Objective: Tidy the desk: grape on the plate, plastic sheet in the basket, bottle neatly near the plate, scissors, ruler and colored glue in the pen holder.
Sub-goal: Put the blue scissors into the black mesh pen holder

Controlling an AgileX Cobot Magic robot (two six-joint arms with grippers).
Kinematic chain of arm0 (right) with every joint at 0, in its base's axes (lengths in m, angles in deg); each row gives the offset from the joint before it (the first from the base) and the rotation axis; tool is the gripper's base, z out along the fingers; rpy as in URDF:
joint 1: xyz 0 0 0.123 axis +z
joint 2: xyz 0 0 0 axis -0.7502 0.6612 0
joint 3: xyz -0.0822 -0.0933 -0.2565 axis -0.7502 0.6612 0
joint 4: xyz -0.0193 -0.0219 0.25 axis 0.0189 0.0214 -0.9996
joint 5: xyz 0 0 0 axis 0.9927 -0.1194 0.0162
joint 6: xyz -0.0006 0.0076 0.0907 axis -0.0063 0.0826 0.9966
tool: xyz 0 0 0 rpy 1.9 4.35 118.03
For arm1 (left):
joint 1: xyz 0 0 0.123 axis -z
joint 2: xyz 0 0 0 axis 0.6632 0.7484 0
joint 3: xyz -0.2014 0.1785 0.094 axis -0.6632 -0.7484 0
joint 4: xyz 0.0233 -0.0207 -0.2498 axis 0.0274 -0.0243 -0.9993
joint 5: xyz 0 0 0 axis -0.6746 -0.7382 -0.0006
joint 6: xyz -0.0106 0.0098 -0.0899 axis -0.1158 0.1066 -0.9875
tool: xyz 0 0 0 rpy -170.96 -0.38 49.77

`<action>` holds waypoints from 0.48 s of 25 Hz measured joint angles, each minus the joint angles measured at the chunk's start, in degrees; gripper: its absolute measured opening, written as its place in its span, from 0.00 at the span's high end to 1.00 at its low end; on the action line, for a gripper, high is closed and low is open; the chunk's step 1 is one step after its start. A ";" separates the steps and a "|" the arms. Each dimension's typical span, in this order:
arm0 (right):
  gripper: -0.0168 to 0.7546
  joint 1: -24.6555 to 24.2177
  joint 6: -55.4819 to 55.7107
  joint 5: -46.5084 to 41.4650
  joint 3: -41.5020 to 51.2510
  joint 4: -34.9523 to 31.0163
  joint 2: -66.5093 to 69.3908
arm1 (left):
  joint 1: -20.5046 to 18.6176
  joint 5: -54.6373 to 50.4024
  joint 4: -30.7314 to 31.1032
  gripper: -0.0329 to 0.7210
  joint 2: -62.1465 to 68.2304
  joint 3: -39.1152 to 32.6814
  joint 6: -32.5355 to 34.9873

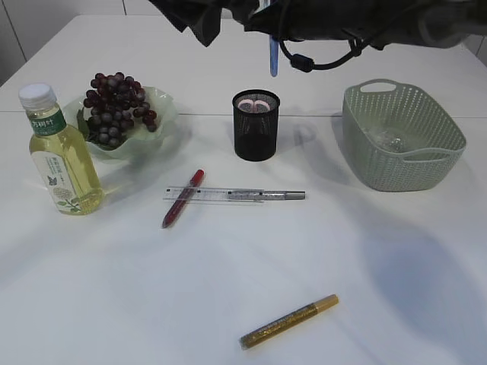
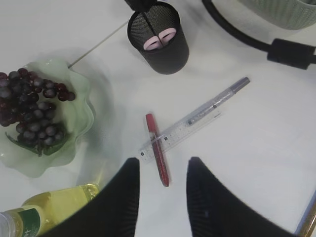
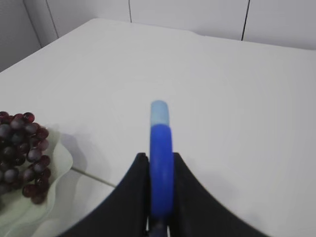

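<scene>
While the right gripper [image 3: 160, 168] clamps its two dark fingers [image 3: 136, 197] on a blue glue pen [image 3: 161, 163], the pen hangs upright above the black mesh pen holder [image 1: 256, 125], its pale blue tip pointing up in the exterior view. Two pink scissor handles [image 1: 256, 106] show inside the holder. From the holder, the clear ruler [image 1: 221, 195] lies at six o'clock, crossed by a red glue pen [image 1: 183, 198] and touching a silver one [image 1: 274, 195]; a gold glue pen [image 1: 289, 322] lies well apart, farther toward six. Grapes [image 1: 116, 108] fill the green plate [image 1: 163, 114] at nine o'clock, with the bottle [image 1: 61, 156] of yellow drink just beside it. The grey basket [image 1: 399, 137] at three o'clock holds a crumpled plastic sheet [image 1: 384, 139]. The left gripper [image 2: 163, 173] hovers over the red pen, fingers spread and empty.
</scene>
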 joint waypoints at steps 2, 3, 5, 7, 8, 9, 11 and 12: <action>0.85 0.36 -0.09 3.17 -0.24 -0.10 1.12 | 0.00 0.00 0.13 0.64 0.00 0.00 0.00; 0.85 0.40 -0.09 4.03 -0.50 -0.10 1.73 | 0.00 0.00 0.16 0.64 0.00 0.00 0.00; 0.85 0.50 -0.09 4.85 -1.56 -0.33 3.22 | 0.00 0.00 0.16 0.64 0.00 0.00 0.00; 0.85 0.50 -0.09 4.85 -2.80 -0.33 4.58 | 0.00 0.00 0.24 0.64 0.00 0.00 0.00; 0.85 0.50 -0.09 4.85 -3.57 -0.33 5.30 | 0.00 0.00 0.24 0.64 0.00 0.00 0.00; 0.85 0.50 -0.09 4.85 -4.39 -0.33 6.02 | 0.00 0.10 0.24 0.64 0.00 0.00 0.00; 0.85 0.50 -0.09 5.17 -5.73 -0.37 7.13 | 0.00 0.10 0.29 0.64 0.00 0.00 0.00; 0.85 0.50 -0.09 5.26 -6.18 -0.47 7.65 | 0.00 0.21 0.29 0.64 0.00 0.00 0.00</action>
